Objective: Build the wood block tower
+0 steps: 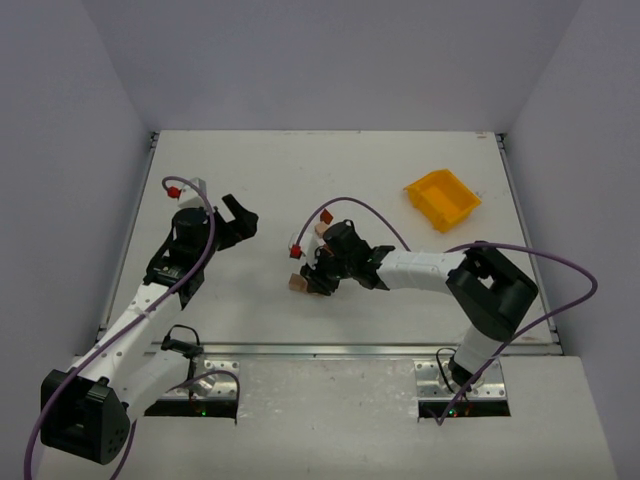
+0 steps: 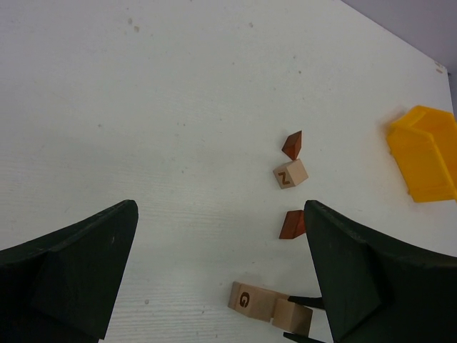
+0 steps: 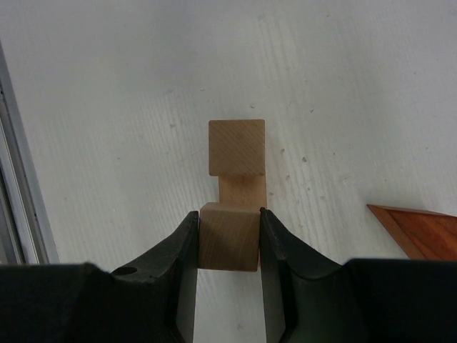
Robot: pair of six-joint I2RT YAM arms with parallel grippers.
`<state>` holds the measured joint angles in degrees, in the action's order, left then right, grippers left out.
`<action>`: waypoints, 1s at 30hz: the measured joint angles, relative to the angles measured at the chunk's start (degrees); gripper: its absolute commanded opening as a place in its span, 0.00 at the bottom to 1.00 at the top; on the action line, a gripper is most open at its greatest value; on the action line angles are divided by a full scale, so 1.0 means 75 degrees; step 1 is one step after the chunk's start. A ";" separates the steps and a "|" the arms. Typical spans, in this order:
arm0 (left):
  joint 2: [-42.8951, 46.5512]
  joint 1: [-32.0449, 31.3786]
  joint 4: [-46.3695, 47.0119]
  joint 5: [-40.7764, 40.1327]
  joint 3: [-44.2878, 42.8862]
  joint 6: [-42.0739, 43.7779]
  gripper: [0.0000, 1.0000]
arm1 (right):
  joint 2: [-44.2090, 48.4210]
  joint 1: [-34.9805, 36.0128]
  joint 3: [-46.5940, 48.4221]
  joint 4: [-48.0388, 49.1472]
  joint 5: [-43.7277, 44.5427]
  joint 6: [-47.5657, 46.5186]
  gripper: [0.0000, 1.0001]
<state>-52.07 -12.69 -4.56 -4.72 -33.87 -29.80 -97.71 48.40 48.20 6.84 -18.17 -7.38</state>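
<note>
The wood block tower is only loose blocks lying on the table. In the left wrist view a pale block marked G [image 2: 251, 301] lies flat. A pale cube [image 2: 294, 316] sits against its end. My right gripper [image 3: 228, 214] is shut on that pale cube [image 3: 228, 236], with the G block [image 3: 237, 146] just beyond it. A pale N cube [image 2: 290, 174], a reddish-brown wedge [image 2: 292, 145] and a reddish-brown block [image 2: 293, 224] lie apart. My left gripper [image 2: 221, 211] is open and empty above the table, left of the blocks [image 1: 238, 218].
A yellow plastic bin [image 1: 442, 198] stands at the back right, also seen in the left wrist view [image 2: 425, 153]. A reddish wedge [image 3: 418, 229] lies right of my right gripper [image 1: 312, 278]. A metal rail runs along the table's near edge [image 1: 330, 350].
</note>
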 measured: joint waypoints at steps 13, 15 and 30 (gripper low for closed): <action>0.0000 0.0000 -0.0006 -0.0028 0.0000 0.0000 1.00 | -0.0143 0.0000 0.0129 0.0060 -0.0050 0.0051 0.25; 0.0000 0.0000 -0.0006 -0.0028 0.0000 0.0000 1.00 | -0.0175 0.0000 0.0148 0.0057 -0.0048 0.0058 0.25; 0.0000 0.0000 -0.0065 -0.0034 0.0000 0.0001 1.00 | -0.0340 0.0000 0.0253 0.0064 -0.0068 0.0119 0.28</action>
<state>-52.07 -12.69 -5.04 -4.97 -33.87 -29.80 -100.26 48.40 50.09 7.32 -18.68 -6.48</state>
